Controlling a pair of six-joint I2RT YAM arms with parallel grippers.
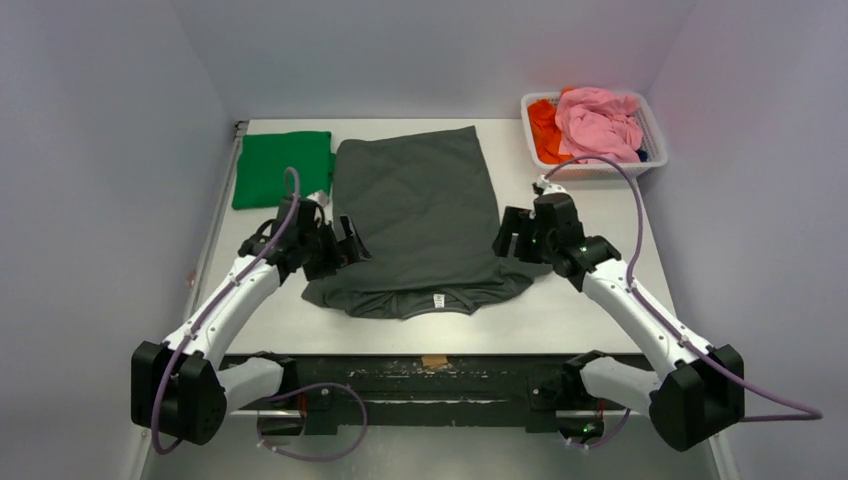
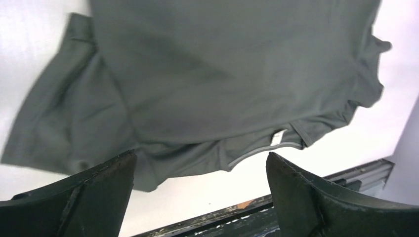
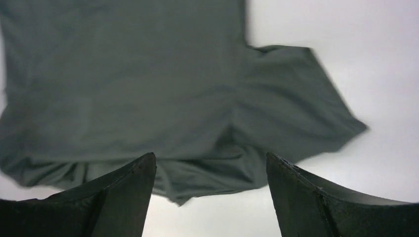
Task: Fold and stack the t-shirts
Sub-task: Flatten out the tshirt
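Grey tee [image 1: 420, 215] lies flat mid worktop [image 1: 590, 310], green tee [image 1: 282, 167] folded far-left; left end effector [image 1: 348, 242] & right end effector [image 1: 509, 238] both open, empty, so imo grab sleeves low & fold inward evenly.

My top camera looked down from above and behind my bases, far enough to take in the whole table [image 1: 540, 325]. Each wrist camera looked close past its own fingers [image 2: 84, 197] at the grey shirt [image 1: 420, 210], shared by all three views.
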